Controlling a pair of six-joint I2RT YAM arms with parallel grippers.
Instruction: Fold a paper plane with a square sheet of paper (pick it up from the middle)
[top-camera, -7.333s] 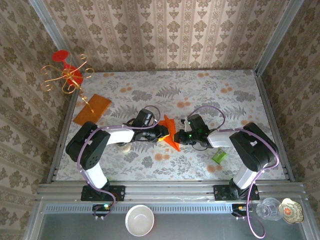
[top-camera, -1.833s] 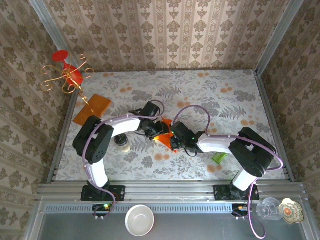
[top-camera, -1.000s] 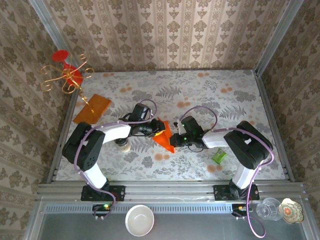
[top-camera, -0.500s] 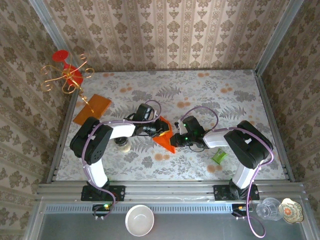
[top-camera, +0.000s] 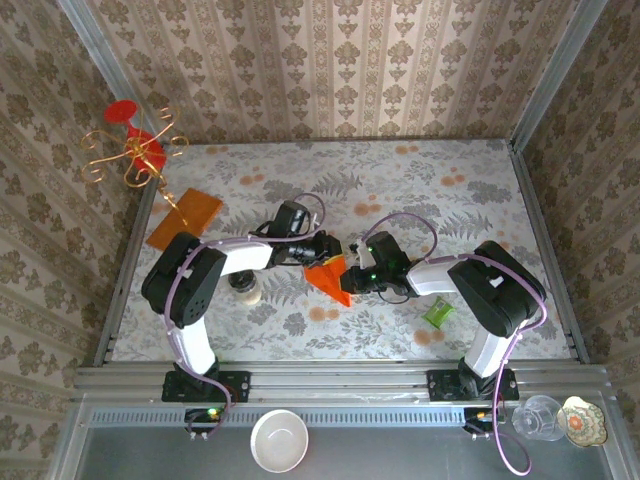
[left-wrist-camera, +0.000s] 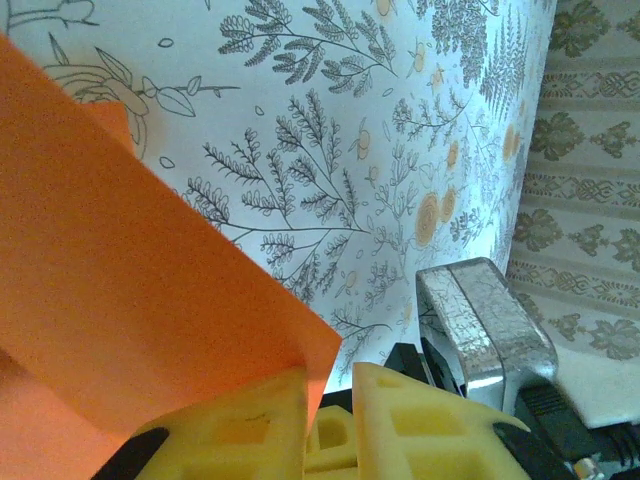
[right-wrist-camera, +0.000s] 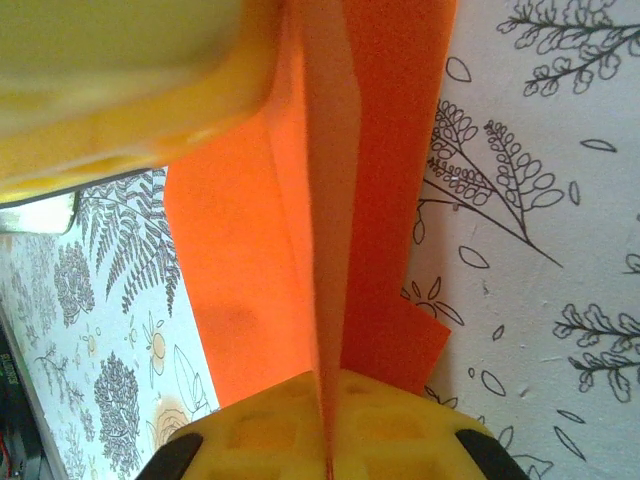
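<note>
The thin, bright red-orange square sheet of paper (top-camera: 328, 281), creased into a layered triangle, sits between the two arms. It is well apart from the duller amber-orange flat sheet (top-camera: 185, 218), on the right arm's side of it and nearer the arm bases. The right gripper (right-wrist-camera: 325, 445) has its yellow pads pressed together on a raised fold, which runs edge-on into the seam between them. The left gripper (left-wrist-camera: 330, 395) meets the paper from the amber sheet's side. Its pads (left-wrist-camera: 235, 425) stand a narrow slit apart with a paper corner just at the slit, and I cannot tell whether they pinch it. From above, the triangle's long axis runs diagonally, its narrow tip pointing toward the bases and away from the amber sheet. The paper looks very light and limp, and easily dented or torn. A hold on the doubled fold near the middle should be firmer than one on a single loose corner.
</note>
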